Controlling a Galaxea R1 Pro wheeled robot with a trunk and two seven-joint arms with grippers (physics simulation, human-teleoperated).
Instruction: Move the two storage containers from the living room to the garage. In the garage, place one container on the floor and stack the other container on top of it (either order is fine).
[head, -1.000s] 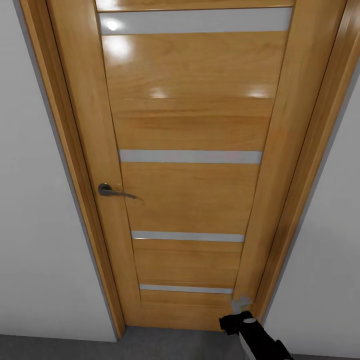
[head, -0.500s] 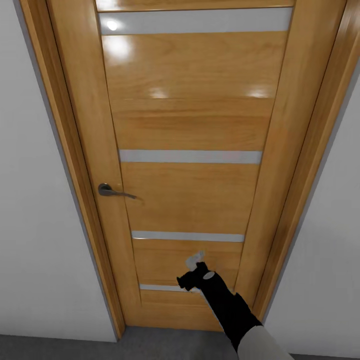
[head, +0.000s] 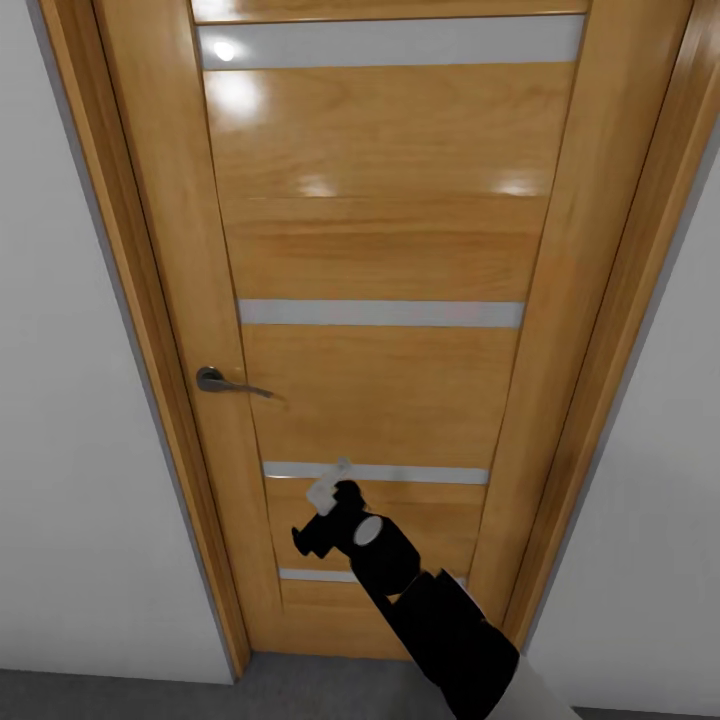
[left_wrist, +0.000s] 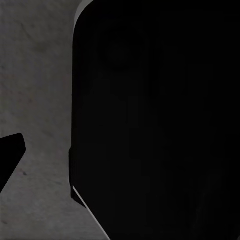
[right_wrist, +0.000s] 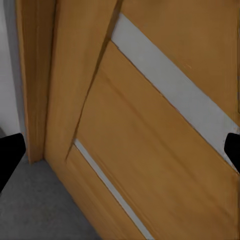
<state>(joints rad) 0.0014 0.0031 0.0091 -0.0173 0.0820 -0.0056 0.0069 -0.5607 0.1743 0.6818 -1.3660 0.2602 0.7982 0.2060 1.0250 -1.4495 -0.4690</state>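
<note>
Head view: right gripper (head: 328, 492) raised doorward (head: 380, 250)

Dark grey mottled concrete floor (head: 300, 690): narrow strip at 6 o'clock in the head view (below the door), meeting the closed honey-coloured wooden panelled door (head: 380, 250).

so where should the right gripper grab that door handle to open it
Grip the door handle on its thin lever bar, near the free tip rather than the round base by the door's left edge. The bar lies roughly level, so bring the right gripper up and leftward with fingers above and below it.
</note>
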